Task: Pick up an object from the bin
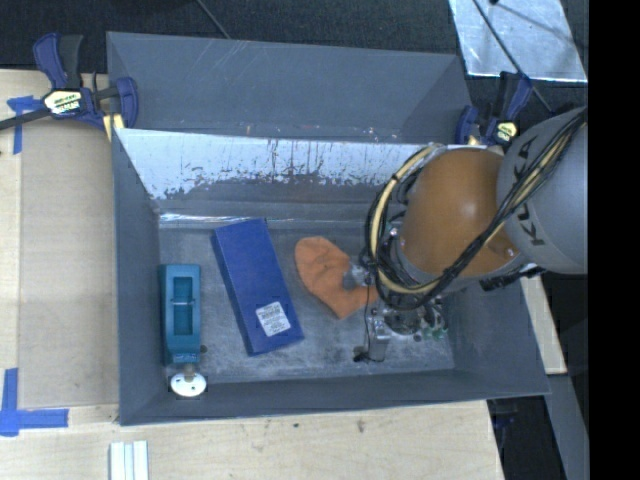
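My gripper [373, 346] hangs low over the bin floor near the front wall, right of centre. Just to its upper left lies a soft orange lump [322, 268], cloth-like with a rounded top, whose right edge runs under the wrist. Whether the gripper touches it I cannot tell. A flat dark blue box [250, 280] with a white label at its near end lies tilted left of the orange lump, apart from the gripper.
A teal oblong tool with a white round end [182, 316] lies along the bin's left side. The arm with its orange dome and cables covers the bin's right part. Bare floor shows between the blue box and the gripper.
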Robot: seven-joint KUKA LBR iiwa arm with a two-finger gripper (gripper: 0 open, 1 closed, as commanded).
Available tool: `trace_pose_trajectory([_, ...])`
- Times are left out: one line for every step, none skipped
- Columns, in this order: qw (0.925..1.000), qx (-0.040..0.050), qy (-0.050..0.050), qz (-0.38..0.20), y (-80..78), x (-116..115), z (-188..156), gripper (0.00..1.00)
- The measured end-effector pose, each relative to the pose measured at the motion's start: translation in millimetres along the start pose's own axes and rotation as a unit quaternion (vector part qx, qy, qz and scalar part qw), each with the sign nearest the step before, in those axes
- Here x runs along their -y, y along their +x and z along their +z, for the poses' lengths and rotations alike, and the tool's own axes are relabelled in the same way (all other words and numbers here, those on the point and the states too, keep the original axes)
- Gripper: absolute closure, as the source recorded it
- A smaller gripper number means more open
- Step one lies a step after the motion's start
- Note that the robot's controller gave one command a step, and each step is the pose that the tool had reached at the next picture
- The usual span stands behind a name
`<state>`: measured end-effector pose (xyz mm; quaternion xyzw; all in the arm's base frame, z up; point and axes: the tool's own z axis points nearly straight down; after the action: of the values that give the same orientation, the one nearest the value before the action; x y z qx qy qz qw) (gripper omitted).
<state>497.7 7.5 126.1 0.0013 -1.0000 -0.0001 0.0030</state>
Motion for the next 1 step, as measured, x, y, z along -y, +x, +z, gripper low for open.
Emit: trace_pose_trajectory([1.0,0.0042,0.0,0.0,-1.8,0.0,-4.4,0.0])
